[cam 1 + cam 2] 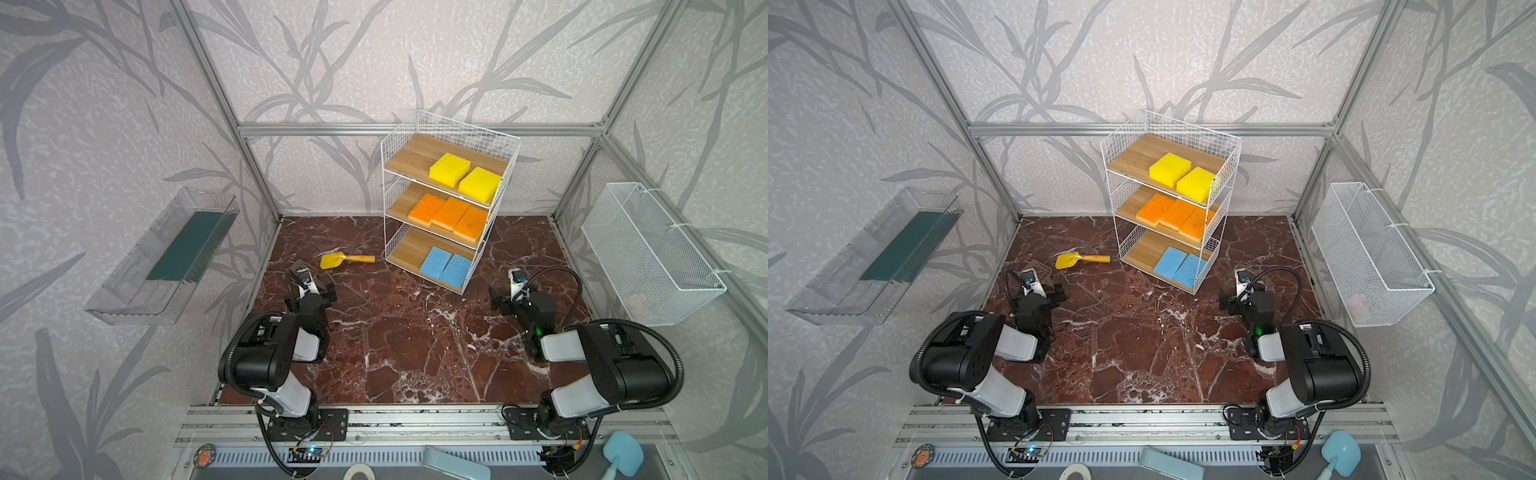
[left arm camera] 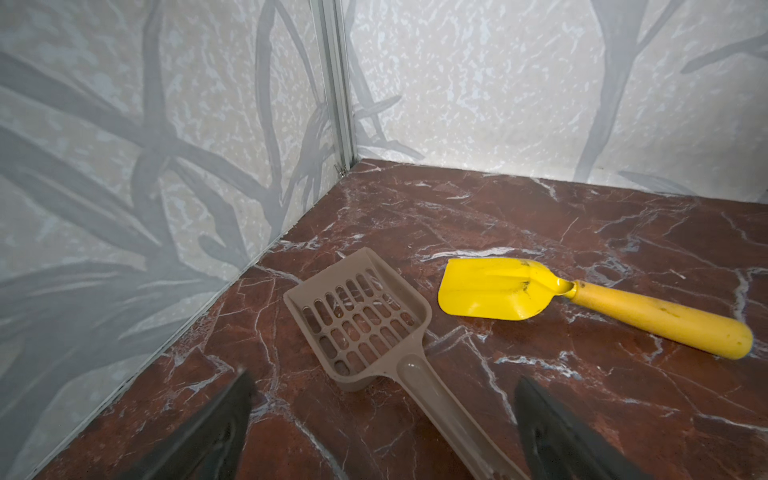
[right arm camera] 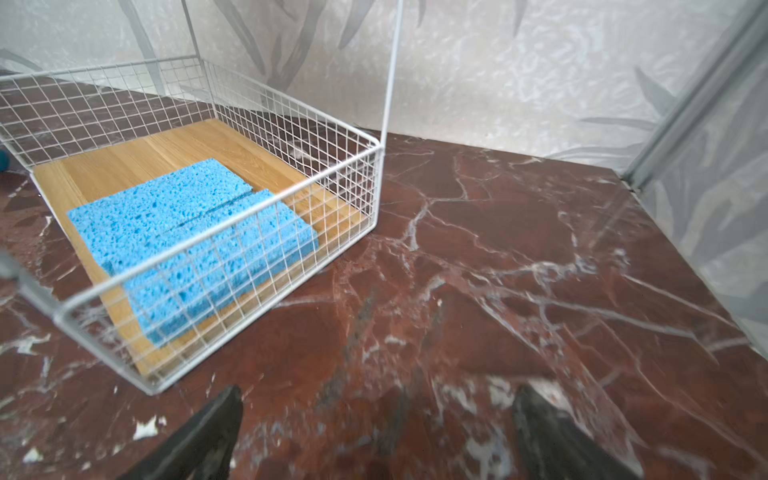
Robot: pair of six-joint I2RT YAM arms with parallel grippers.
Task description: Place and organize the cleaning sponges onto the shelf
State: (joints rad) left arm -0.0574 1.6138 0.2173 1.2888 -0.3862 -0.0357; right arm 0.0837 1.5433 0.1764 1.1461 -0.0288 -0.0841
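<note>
left gripper (image 2: 382,380) hung low over table (image 1: 395,340), fingers spread wide, holding nothing — brown slotted scoop (image 2: 357,316) just ahead, near left wall (image 2: 124,187) | right gripper (image 3: 378,392) low, spread wide, empty, near lower front corner of shelf (image 1: 409,156) | yellow sponges (image 1: 449,169) sat on top board, orange sponges (image 1: 451,214) middle, blue sponges (image 1: 435,262) bottom — bare table lay between arms

Lighting is reading bright, diffuse, soft shadows; top views bowing at edges; right wrist tabletop (image 3: 395,415) blurring at 6 o'clock.
</note>
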